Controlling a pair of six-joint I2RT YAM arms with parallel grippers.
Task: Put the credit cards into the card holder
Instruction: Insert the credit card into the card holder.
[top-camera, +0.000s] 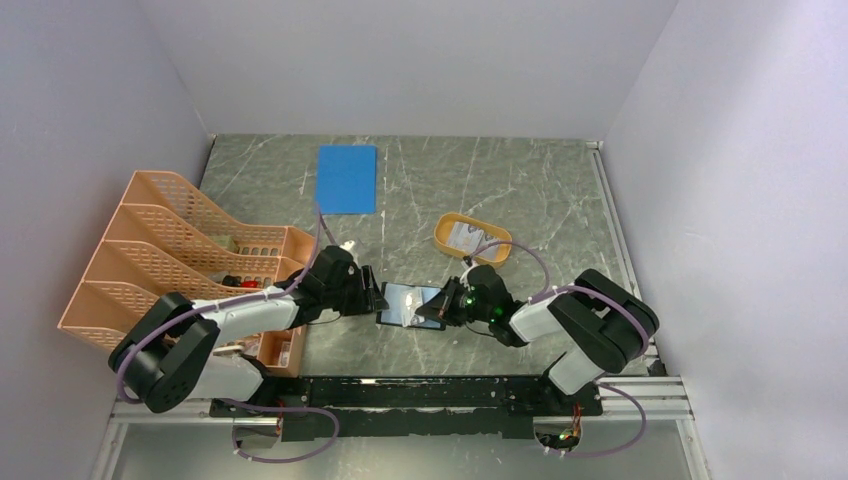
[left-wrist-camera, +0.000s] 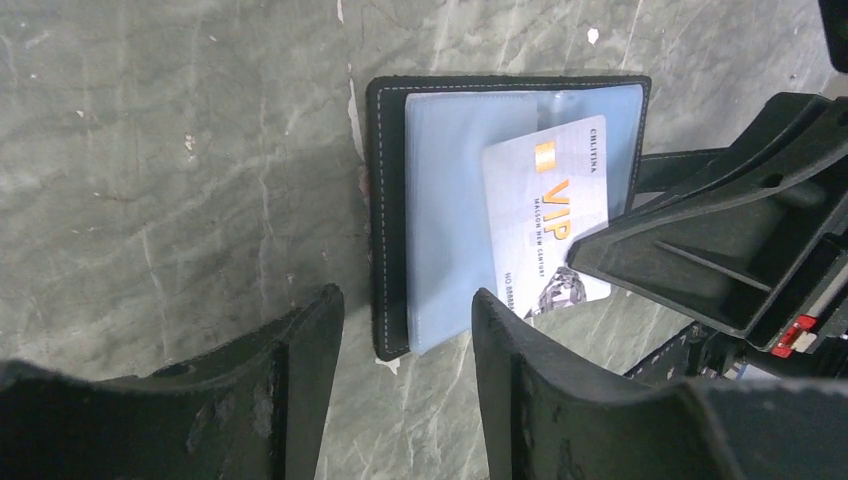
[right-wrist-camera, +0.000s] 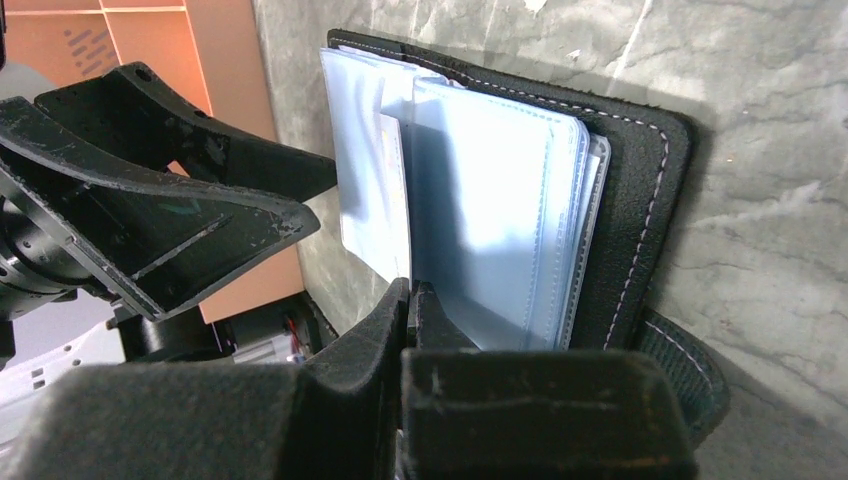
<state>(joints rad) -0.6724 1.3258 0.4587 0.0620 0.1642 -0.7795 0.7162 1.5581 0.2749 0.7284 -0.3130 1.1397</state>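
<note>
Right gripper (right-wrist-camera: 412, 295) clamped 1 credit card (left-wrist-camera: 545, 215) over open card holder (left-wrist-camera: 378, 200); left gripper (left-wrist-camera: 405, 312) spread open beside it.

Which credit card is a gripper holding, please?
The VIP card, pinched by the right gripper over the card holder; another card lies in the orange tray.

Two end effectors: left end effector (top-camera: 372, 297), right end effector (top-camera: 447, 303). One card holder (left-wrist-camera: 390, 200), open, between the two. One credit card (left-wrist-camera: 545, 215) at the right end effector's tips. At least one more pale card (top-camera: 465, 236), exact count impossible to tell, in one orange oval tray (top-camera: 440, 232) just beyond the right end effector. One blue sheet (top-camera: 347, 179) well beyond the left end effector. One orange mesh file rack (top-camera: 150, 250) outboard of the left end effector. One bench (top-camera: 560, 200).
</note>
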